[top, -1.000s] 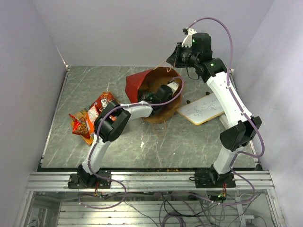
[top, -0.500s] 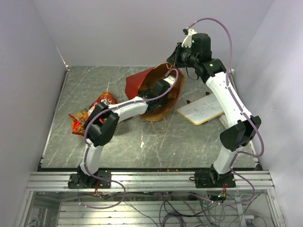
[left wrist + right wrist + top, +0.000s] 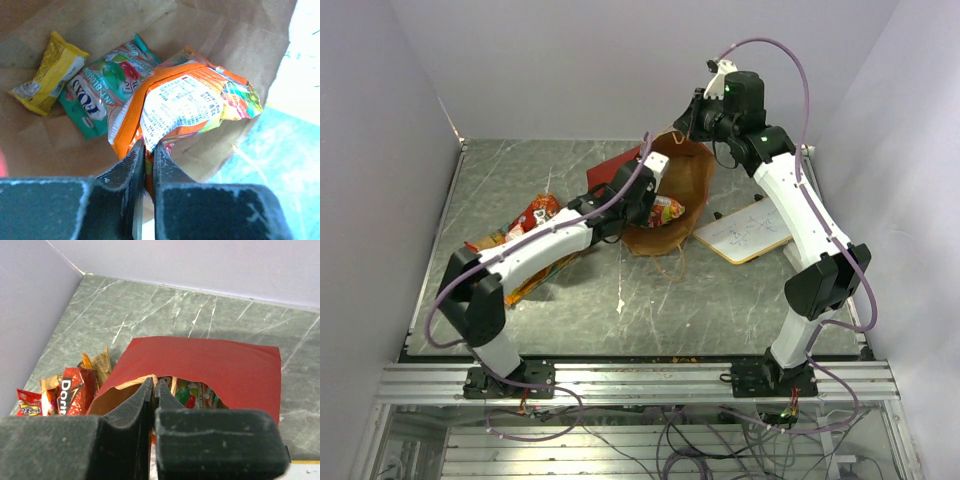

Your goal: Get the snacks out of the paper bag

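The paper bag point(image 3: 685, 180), red outside point(image 3: 210, 365) and brown inside, stands open on the table. My right gripper point(image 3: 154, 385) is shut on its twisted handle at the raised rim, and appears high at the back point(image 3: 693, 118) in the top view. My left gripper point(image 3: 149, 150) is shut on the edge of an orange snack packet point(image 3: 185, 105), which hangs at the bag's mouth point(image 3: 668, 211). Inside the bag lie a teal-and-white packet point(image 3: 100, 90) and a yellow packet point(image 3: 47, 72). A red Doritos bag point(image 3: 70, 390) and a gold packet point(image 3: 102, 362) lie on the table left of the bag.
A flat white wood-framed board point(image 3: 745, 232) lies right of the bag. My left forearm point(image 3: 540, 245) stretches across the pile of snacks point(image 3: 530, 215) at the left. Walls close the table on three sides.
My left gripper has shut on the orange packet and drawn it up and back toward the bag's mouth, the elbow swinging out to the left. The right gripper has kept its hold on the bag.
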Controlling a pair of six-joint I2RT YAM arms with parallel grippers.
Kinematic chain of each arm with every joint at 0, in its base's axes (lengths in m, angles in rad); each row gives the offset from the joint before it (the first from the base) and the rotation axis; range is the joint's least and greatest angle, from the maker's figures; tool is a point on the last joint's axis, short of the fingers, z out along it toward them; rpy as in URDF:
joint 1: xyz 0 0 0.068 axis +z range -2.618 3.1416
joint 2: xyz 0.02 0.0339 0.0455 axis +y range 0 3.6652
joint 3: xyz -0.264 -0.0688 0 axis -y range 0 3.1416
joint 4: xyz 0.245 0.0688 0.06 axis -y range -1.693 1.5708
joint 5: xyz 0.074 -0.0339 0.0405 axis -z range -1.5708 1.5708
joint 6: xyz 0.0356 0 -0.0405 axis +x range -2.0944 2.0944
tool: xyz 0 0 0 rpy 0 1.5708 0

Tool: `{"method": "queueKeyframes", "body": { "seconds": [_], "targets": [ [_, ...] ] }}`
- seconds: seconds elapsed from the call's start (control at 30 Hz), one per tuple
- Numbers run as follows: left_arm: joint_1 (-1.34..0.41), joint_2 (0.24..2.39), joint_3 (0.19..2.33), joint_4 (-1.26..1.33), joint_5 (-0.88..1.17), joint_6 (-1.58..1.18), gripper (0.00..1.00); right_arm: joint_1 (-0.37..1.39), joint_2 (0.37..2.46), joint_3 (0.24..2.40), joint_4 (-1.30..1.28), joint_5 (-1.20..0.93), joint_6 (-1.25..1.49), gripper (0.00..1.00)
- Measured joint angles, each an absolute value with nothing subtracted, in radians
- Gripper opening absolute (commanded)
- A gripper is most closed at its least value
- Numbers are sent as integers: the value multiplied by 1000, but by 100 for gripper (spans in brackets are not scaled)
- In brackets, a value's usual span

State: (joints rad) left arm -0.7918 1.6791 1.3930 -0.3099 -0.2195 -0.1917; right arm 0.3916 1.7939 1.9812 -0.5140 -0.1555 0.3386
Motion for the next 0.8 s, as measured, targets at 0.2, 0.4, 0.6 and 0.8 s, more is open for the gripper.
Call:
{"method": "queueKeyframes", "body": {
  "seconds": [0.2, 0.4, 0.6, 0.8],
  "targets": [
    [-792, 1543, 1410, -426, -253, -265, 7, 387, 1794, 1943, -503, -145, 339, 0],
    [-788, 1460, 1462, -537, -348, -309, 7, 382, 1794, 1940, -498, -141, 339, 0],
    [-784, 1344, 1467, -641, -474, -366, 7, 383, 1794, 1940, -498, -142, 339, 0],
    [-778, 1209, 1472, -767, -697, -457, 7, 381, 1794, 1939, -497, -141, 339, 0]
  ]
}}
